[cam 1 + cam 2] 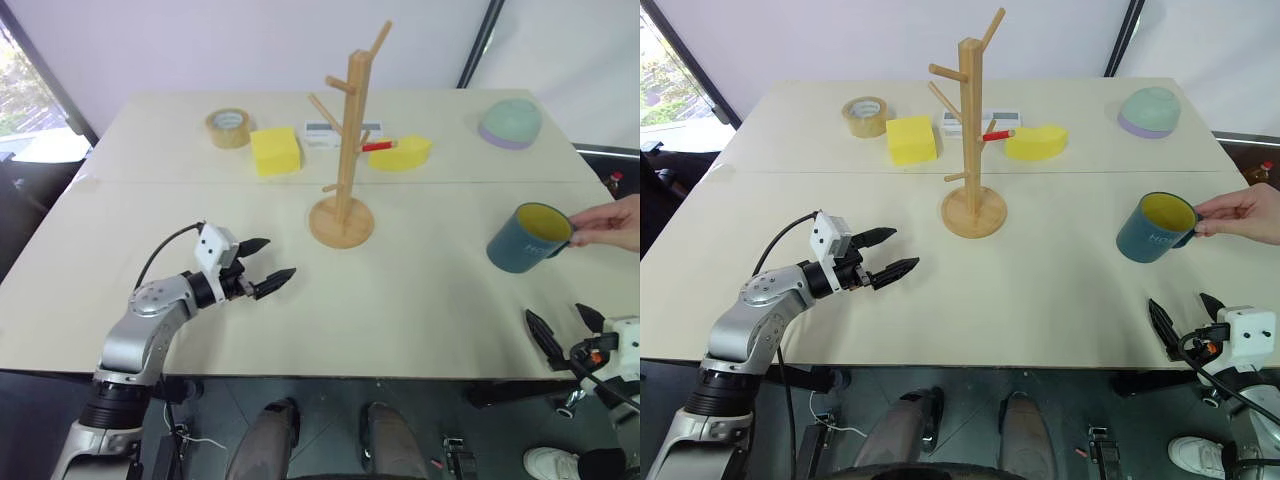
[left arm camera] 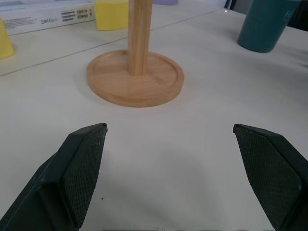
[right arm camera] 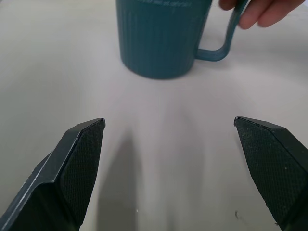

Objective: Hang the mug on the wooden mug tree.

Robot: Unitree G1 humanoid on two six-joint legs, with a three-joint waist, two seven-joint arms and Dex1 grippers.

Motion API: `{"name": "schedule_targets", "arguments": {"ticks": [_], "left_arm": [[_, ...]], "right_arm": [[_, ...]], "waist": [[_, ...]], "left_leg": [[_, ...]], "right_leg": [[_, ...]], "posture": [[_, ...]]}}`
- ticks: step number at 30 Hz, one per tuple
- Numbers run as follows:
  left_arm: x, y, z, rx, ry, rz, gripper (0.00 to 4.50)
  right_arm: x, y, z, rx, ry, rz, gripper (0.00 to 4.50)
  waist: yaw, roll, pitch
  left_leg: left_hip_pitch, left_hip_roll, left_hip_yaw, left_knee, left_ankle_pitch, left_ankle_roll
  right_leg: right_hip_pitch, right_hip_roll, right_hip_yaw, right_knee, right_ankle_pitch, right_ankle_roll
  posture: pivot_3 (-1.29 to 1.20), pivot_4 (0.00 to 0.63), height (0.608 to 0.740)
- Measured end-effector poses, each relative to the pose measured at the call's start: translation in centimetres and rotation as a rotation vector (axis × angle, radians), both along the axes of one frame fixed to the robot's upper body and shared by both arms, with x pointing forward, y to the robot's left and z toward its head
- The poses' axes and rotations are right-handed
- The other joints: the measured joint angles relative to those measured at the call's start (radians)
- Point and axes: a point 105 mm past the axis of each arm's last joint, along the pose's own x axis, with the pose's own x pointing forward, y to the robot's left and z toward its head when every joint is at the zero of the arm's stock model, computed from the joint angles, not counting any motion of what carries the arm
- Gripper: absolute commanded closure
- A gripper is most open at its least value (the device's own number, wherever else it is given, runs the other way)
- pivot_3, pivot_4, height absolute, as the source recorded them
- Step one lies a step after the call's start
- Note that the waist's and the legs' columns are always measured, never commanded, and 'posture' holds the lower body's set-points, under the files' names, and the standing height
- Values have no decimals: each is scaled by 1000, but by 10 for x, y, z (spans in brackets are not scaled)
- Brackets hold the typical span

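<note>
While the mug sits upright on the right side of the counter with a person's hand pinching its handle, nothing of the hanging itself is done: every peg of the wooden mug tree is bare, and the tree stands mid-counter, well apart from the mug. The right claw hovers at the near counter edge just short of the mug, its two black fingers spread wide and empty, the mug lying straight ahead between them in the right wrist view. The left claw hangs over the counter on the other side, also wide and holding nothing, pointed toward the tree's round base. By my reading the task is at its very start: the mug must first be released by the hand, then grasped, carried across and its handle hooked over a peg.
</note>
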Motion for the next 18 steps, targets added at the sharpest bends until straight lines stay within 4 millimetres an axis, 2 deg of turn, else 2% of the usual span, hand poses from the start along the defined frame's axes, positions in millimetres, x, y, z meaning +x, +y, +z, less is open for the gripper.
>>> {"name": "schedule_targets", "arguments": {"ticks": [18], "left_arm": [[1, 3, -4, 3, 23, 26, 0]], "right_arm": [[7, 1, 4, 6, -8, 4, 35]], "waist": [[0, 0, 0]], "left_leg": [[0, 0, 0, 0, 0, 0]], "right_leg": [[0, 0, 0, 0, 0, 0]], "posture": [[0, 150, 740]]}}
